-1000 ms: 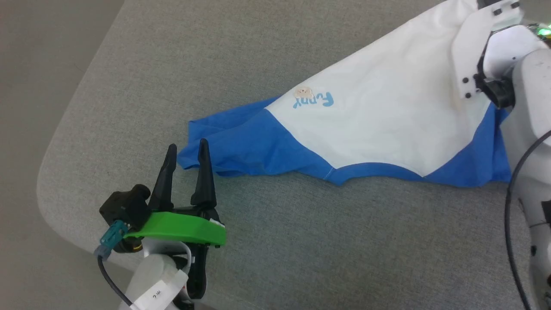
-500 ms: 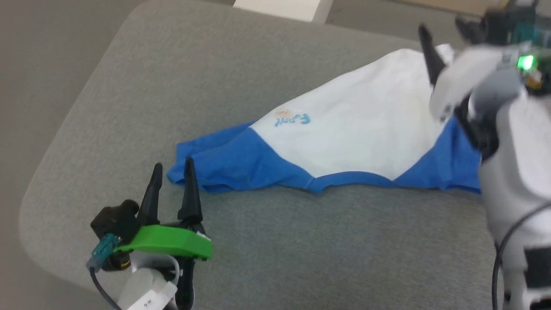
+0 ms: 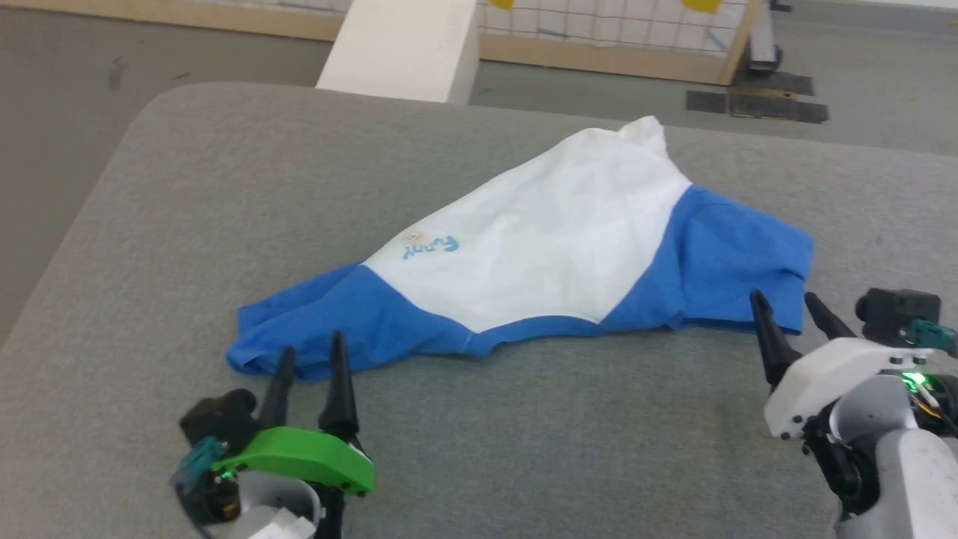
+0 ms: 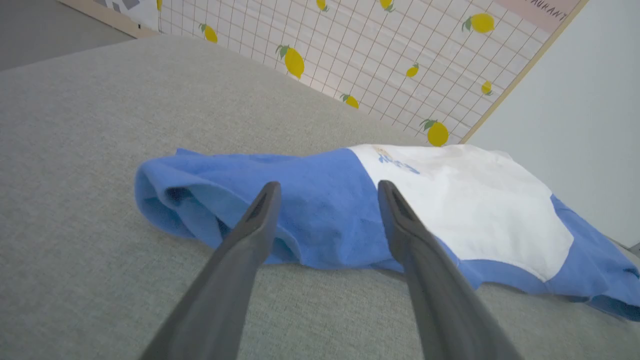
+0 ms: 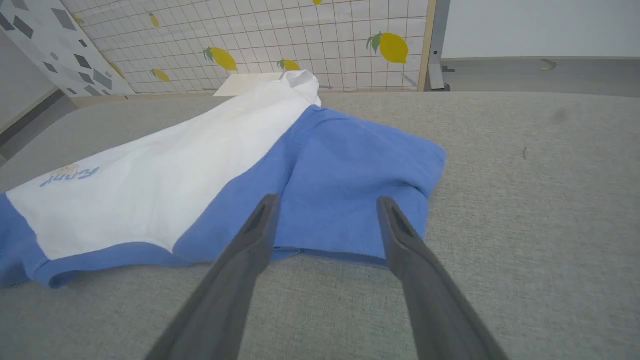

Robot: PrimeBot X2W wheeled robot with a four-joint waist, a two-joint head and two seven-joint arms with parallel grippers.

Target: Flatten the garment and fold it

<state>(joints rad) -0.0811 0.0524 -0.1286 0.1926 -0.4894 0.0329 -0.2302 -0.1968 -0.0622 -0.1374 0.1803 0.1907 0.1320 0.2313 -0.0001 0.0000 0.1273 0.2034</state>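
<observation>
In the head view the soft white cotton T-shirt with royal-blue sleeves (image 3: 539,247) lies on the grey fabric-covered table (image 3: 524,442) just beyond both pairs of fingertips. It is drawn into a rough triangle whose white body narrows to a bunched peak at the far end. By my reading the flattening is barely begun: the body is not spread, both sleeves are rumpled and no fold is made, so nearly all of the task is left. The left gripper (image 3: 313,346), under its green housing, has its dark fingers parted and empty, tips at the near edge of one blue sleeve (image 3: 299,322). The white-housed right gripper (image 3: 783,298) is likewise parted and empty, tips at the near hem of the other blue sleeve (image 3: 737,262). No tip touches cloth, and the shirt's bottom hem is lost in the far peak. In the left wrist view the sleeve lies ahead of the spread fingers, its opening gaping beyond the left finger. The opposite sleeve runs off the right edge, and the small chest print is too small to read. In the right wrist view the fingertips overlap the blue sleeve, though their height above it cannot be judged. The other sleeve is cut off at the left edge, and the underside layers are hidden.
</observation>
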